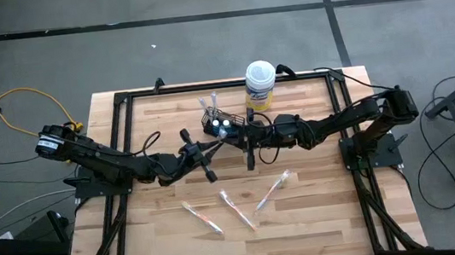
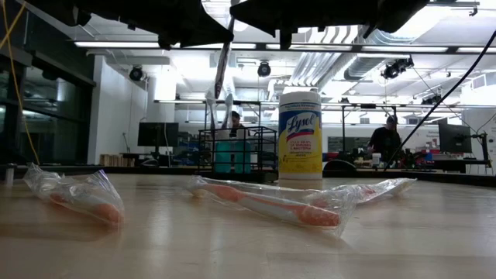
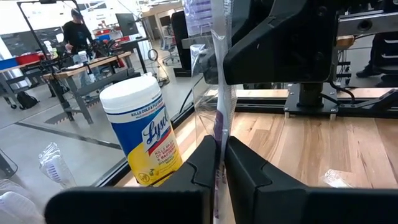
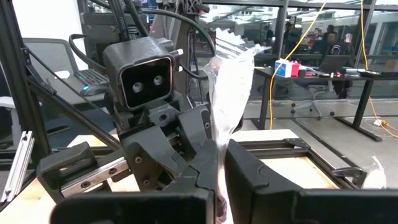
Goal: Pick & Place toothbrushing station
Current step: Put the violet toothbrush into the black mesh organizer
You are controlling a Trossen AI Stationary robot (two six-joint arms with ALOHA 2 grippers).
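Both sets of fingers are clenched on the same wrapped toothbrush [image 3: 217,118] — the left gripper [image 3: 220,163] pinches it low down and the right gripper [image 4: 220,163] pinches it too, each wrist view showing the clear wrapper rising upright out of the narrow slit between its own dark fingers. From above, the two grippers meet nose to nose near the middle of the worktop [image 1: 325,228], toward its far edge, with the left gripper [image 1: 210,151] coming from the left edge and the right gripper [image 1: 246,142] from the right. The toothbrush's long axis stands roughly vertical, as the level view shows it hanging from the arms overhead. The wire basket [image 1: 218,125] sits just beyond the meeting point, toward the far edge, beside the wipes canister [image 1: 260,86], and already holds brushes standing upright and two white-topped teal tubes. The right gripper looks slightly nearer the basket, so a handover to it and a short carry toward the far edge seems likely. Three more wrapped toothbrushes [image 1: 238,210] lie flat toward the near edge, untouched.
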